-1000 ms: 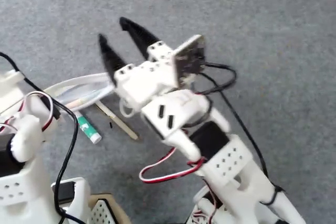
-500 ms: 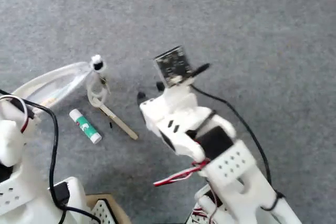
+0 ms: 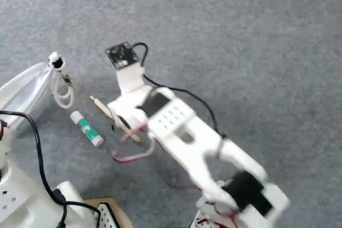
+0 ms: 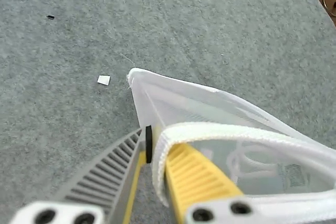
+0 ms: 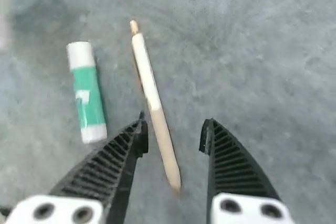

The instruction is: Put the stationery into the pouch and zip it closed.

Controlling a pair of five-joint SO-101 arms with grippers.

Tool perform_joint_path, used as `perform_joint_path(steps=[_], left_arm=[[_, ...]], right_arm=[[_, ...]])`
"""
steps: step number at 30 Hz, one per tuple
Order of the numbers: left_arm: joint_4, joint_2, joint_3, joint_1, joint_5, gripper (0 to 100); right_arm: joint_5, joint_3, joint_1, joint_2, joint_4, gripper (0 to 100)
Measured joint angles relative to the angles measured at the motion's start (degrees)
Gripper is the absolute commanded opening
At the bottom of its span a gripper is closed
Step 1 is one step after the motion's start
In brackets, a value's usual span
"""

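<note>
Right gripper (image 5: pixel 174 127), open, straddles the pen (image 5: pixel 152 98); it should drop straight and pinch mid-shaft. Left gripper (image 4: pixel 153 142) clamps the pouch (image 4: pixel 210 103) rim by the table's (image 3: pixel 267 52) left edge.

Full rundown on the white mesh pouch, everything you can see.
The white translucent mesh pouch sits near the left edge of the grey carpet-like table. Its mouth is open and unzipped. A thick white woven band edges the opening, and a zip pull with a dark bead and a white cord loop hangs at one end. The left end effector is shut on the rim, yellow finger inside and grey ribbed finger outside. Faint shapes show through the wall, too unclear to identify.
</note>
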Motion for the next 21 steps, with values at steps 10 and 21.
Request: perform_joint_path(steps=[10,21], left_arm=[[0.00,0.00,0.00,-3.08,0.00,3],[0.00,0.00,0.00,-3.08,0.00,3]], right_arm=[[-4.22,-22.59,-0.26,29.45,0.26,17.8],[-4.22,-37.63,-3.60,38.86,5.36,17.8]])
